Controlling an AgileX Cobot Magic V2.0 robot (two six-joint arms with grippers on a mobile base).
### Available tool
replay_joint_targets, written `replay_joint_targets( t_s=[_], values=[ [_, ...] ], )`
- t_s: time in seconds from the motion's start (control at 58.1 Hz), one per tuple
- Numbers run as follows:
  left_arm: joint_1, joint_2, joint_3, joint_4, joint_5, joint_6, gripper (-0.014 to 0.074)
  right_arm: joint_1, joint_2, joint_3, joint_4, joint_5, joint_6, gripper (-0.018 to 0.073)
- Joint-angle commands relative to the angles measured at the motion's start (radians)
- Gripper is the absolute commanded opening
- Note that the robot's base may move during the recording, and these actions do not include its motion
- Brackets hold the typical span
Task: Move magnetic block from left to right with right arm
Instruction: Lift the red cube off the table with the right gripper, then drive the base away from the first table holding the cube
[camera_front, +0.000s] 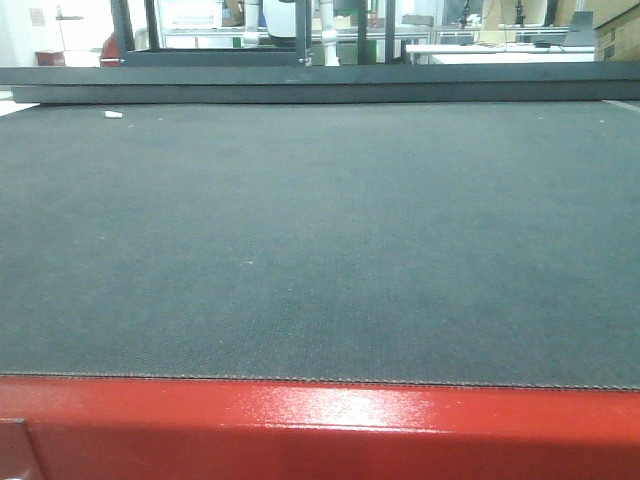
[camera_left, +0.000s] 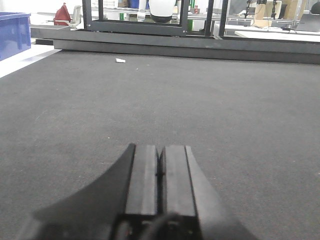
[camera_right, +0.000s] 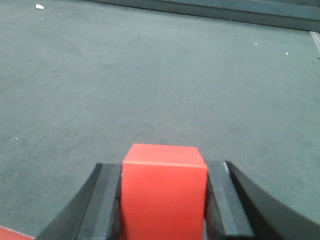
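Note:
The magnetic block (camera_right: 164, 192), a plain bright-red cube, fills the space between my right gripper's black fingers (camera_right: 107, 200) in the right wrist view. My right gripper (camera_right: 164, 172) is shut on it, one finger pressed against each side face, above the dark mat (camera_right: 150, 75). My left gripper (camera_left: 159, 150) hangs low over the mat (camera_left: 150, 100) in the left wrist view, its two black pads pressed together with nothing between them. Neither gripper nor the block shows in the front view.
A dark grey mat (camera_front: 320, 230) covers the table, with a red front edge (camera_front: 320, 430). A small white scrap (camera_front: 113, 115) lies at the far left. A raised dark ledge (camera_front: 320, 85) runs along the back. A blue bin (camera_left: 12, 32) stands far left.

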Motion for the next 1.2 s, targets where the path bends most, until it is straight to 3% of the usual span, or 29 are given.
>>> replay_joint_targets(
  t_s=[0.0,1.187],
  values=[
    [-0.002,-0.012,0.008,-0.005,-0.085,-0.006,-0.0126,-0.007,0.008,-0.028,-0.022,-0.083,-0.012,0.0247],
    [-0.002,-0.012,0.008,-0.005,-0.085,-0.006,-0.0126,-0.007,0.008,-0.028,-0.022,-0.083,-0.012,0.0247]
  ],
)
